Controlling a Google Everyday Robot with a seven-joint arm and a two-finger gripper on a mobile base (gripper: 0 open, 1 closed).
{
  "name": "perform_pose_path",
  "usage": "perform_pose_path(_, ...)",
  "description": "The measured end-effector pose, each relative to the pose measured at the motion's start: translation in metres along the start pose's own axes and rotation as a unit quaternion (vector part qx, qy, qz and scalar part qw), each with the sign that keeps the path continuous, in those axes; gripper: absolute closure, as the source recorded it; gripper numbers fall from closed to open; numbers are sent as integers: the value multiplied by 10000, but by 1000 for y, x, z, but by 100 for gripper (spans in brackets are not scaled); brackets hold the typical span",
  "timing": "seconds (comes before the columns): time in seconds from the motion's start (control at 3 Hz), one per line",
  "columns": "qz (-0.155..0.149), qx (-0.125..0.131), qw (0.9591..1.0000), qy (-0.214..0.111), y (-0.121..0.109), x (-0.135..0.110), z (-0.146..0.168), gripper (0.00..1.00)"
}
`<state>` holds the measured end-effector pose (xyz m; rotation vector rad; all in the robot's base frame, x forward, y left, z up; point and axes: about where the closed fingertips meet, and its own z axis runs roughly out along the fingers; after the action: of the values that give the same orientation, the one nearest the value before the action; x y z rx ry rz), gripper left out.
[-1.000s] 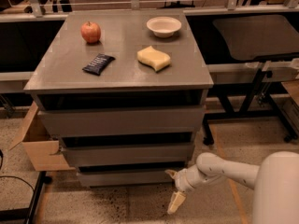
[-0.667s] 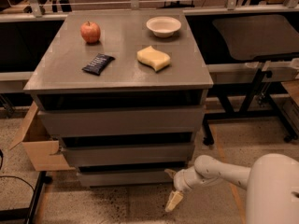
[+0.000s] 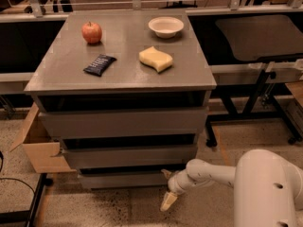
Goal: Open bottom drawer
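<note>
The bottom drawer is the slimmest grey-brown front, lowest of the cabinet's three, just above the speckled floor. It looks shut, with a dark gap above it. My gripper is at the drawer's right end, low by the floor, on a white arm that comes in from the lower right. Its fingers are spread. The upper fingertip is at the drawer's top right corner. The lower fingertip hangs below, in front of the floor. It holds nothing.
The middle drawer and the top drawer stand above. On the cabinet top lie an apple, a bowl, a yellow sponge and a dark packet. A cardboard box stands at the left, and black table legs at the right.
My gripper has moved left and slightly down, closer to the bottom drawer's right end. The drawers have not moved.
</note>
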<state>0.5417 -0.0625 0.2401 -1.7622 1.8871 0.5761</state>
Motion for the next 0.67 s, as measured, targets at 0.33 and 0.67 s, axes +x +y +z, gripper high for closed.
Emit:
perform_pose_path(0.33,-220,252,9992,223,-12,-11,11,0)
perform_pose_path(0.67,-377,414,9978,352,-26,-20,18,0)
